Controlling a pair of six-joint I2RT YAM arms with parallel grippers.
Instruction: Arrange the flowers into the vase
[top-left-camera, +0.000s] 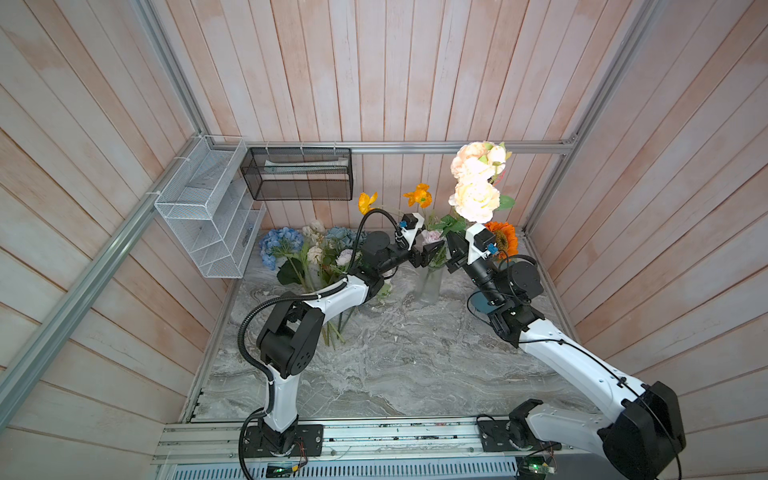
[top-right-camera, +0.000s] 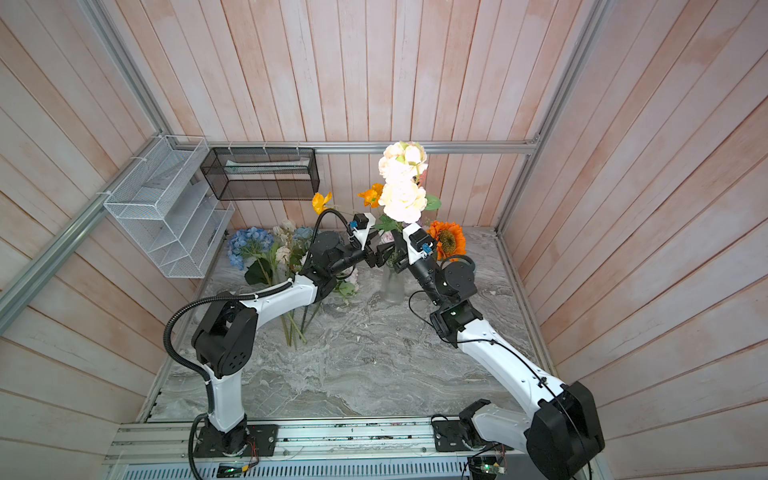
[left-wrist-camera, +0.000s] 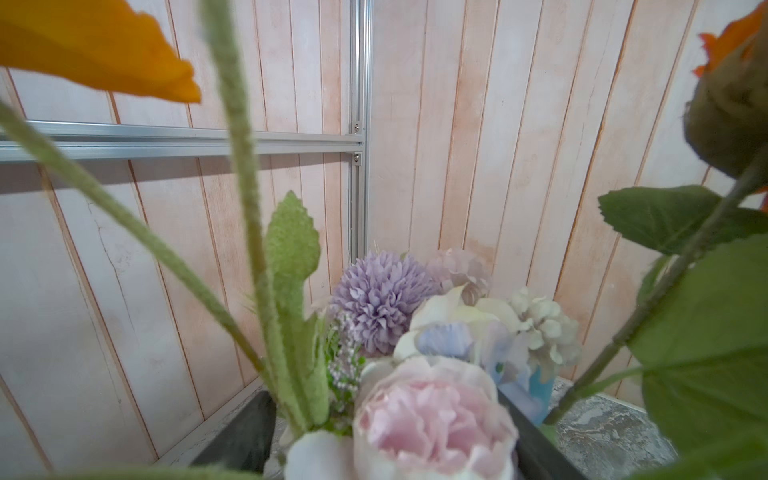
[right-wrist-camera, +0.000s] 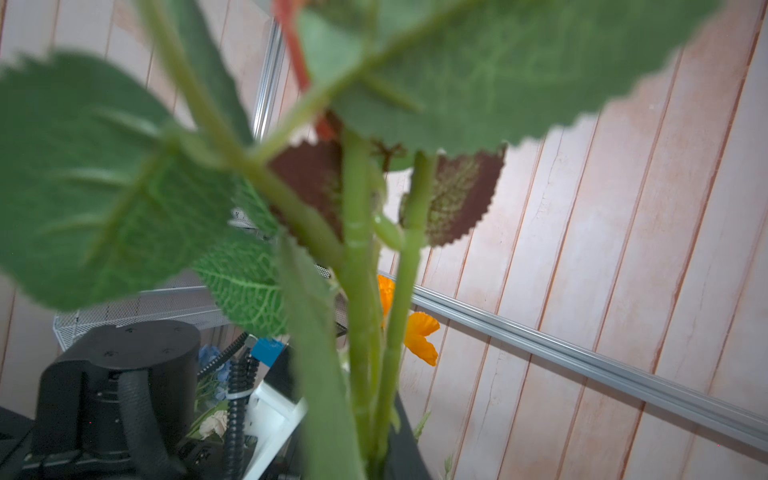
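Observation:
A clear glass vase (top-left-camera: 429, 287) (top-right-camera: 392, 289) stands at the back of the marble table, with two orange poppies (top-left-camera: 417, 195) on fuzzy stems (left-wrist-camera: 237, 124) and an orange sunflower (top-left-camera: 503, 240) in it. My right gripper (top-left-camera: 454, 251) (right-wrist-camera: 374, 461) is shut on the green stems (right-wrist-camera: 360, 332) of a peach and cream rose bunch (top-left-camera: 476, 189) (top-right-camera: 402, 183), held upright over the vase's mouth. My left gripper (top-left-camera: 427, 254) (left-wrist-camera: 386, 453) is part shut at the top of the vase. A pale pink rose (left-wrist-camera: 432, 419) sits between its wide jaws. More flowers, among them a blue hydrangea (top-left-camera: 280, 245), lie at the back left.
A white wire basket (top-left-camera: 208, 208) and a black mesh basket (top-left-camera: 297, 172) hang on the back-left walls. Loose stems (top-left-camera: 332, 332) stick out under the left arm. Wood-panel walls and aluminium rails close in the table on three sides.

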